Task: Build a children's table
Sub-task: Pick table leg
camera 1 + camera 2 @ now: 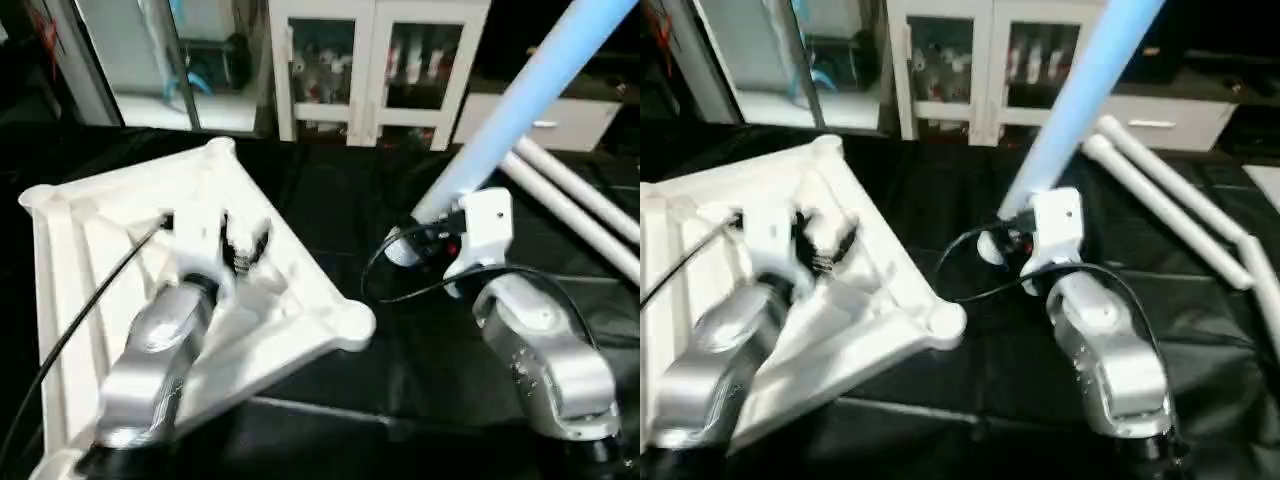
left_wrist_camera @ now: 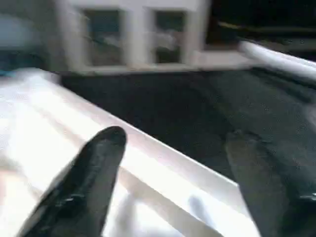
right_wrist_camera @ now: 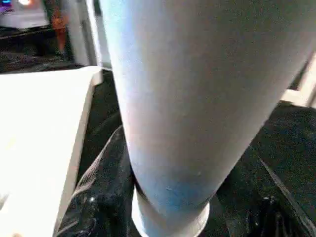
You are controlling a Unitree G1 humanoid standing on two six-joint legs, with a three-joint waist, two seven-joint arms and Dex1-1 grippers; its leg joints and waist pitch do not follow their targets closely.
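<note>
The left silver forearm reaches forward over the white plastic square tabletop (image 1: 120, 260), which lies ribbed underside up on the black-covered worktop (image 1: 400, 380); the left gripper (image 1: 240, 243) hovers over the ribs with its jaws wide, holding nothing; the right gripper (image 1: 440, 245) has its jaws closed around the lower end of a long white tapered tube leg (image 1: 520, 100) (slanting up and back toward the robot); three more white tube legs (image 1: 585, 205) lie beyond on the worktop; no writing is legible; white glass-door cabinets (image 1: 375, 65) stand behind.
</note>
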